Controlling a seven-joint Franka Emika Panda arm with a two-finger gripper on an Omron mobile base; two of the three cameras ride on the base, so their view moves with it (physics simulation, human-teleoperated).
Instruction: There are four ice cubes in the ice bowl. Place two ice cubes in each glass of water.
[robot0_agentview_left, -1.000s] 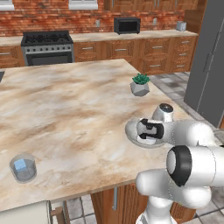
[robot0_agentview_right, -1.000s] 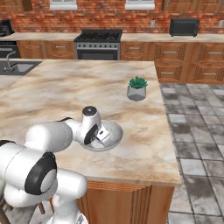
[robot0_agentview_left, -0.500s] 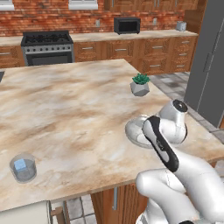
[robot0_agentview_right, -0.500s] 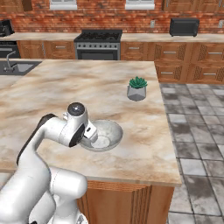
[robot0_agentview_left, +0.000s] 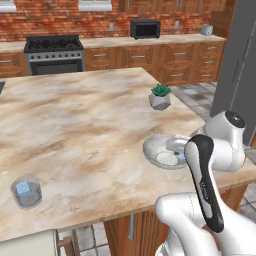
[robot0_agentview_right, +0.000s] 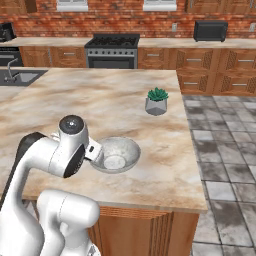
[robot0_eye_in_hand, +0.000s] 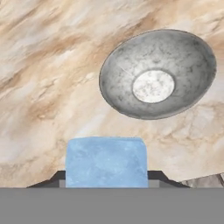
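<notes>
Hand view shows the gripper (robot0_eye_in_hand: 106, 183) pinching an ice cube (robot0_eye_in_hand: 106, 162) beside the ice bowl (robot0_eye_in_hand: 118, 92); I judge a weak pinch could drop it short of the far-left glass of water (robot0_agentview_left: 26, 192).

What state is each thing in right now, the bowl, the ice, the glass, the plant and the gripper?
ice bowl: upright on the counter, no cubes in it
held ice cube: gripped between the fingers, above the counter beside the bowl
glass of water: upright near the counter's front edge, one ice cube in it
potted plant: upright, apart from the bowl
gripper: shut on the cube
</notes>
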